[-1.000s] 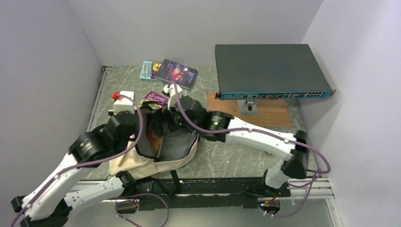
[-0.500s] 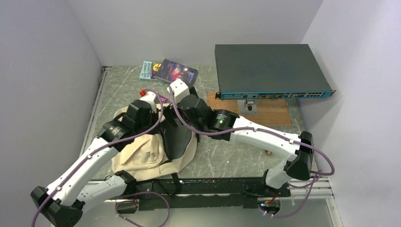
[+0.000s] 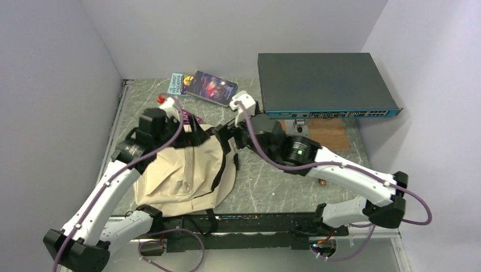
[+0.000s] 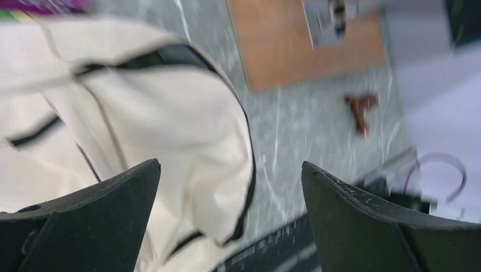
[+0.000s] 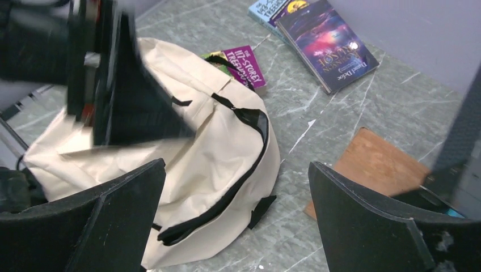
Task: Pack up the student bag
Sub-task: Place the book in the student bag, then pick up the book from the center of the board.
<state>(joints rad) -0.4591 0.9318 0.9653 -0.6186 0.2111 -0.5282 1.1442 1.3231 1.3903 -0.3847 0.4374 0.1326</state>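
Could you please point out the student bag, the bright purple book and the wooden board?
student bag (image 3: 181, 170): top external view, middle of its cream fabric.
bright purple book (image 5: 245, 67): right wrist view, centre of its cover.
wooden board (image 5: 374, 170): right wrist view, middle of its top face.

Plain pale walls close the grey-green marbled counter on three sides, and the light is even. To the right of the right pincer lies a wooden board; a flat dark box stands over it.
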